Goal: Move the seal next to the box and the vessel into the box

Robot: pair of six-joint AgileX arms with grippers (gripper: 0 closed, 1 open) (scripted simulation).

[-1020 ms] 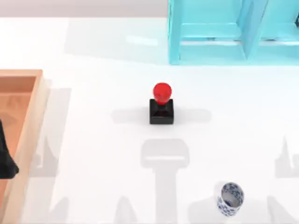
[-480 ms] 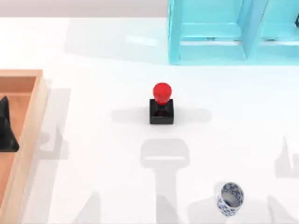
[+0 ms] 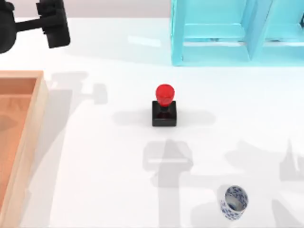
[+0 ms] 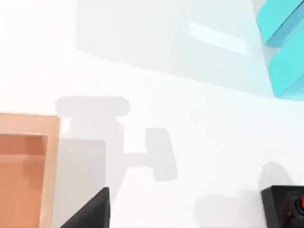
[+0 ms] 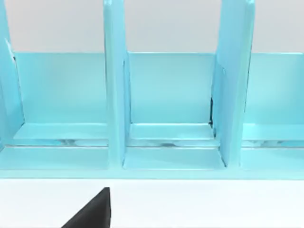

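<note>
The left gripper (image 3: 53, 23) is held far-left above the table – finger state cannot be told. The seal (image 3: 164, 107) stands mid-table; the vessel (image 3: 233, 202) near-right; the box (image 3: 29, 142) left.

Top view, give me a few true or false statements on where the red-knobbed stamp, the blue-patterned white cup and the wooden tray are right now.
1. The red-knobbed stamp on its black square base stands upright near the table's middle. True.
2. The blue-patterned white cup sits inside the light-brown wooden tray. False: it stands on the table at the lower right.
3. The tray lies at the table's left edge. True.
4. The stamp touches the tray. False: bare table separates them.
5. The left gripper holds the stamp. False: it is at the upper left, far off.
</note>
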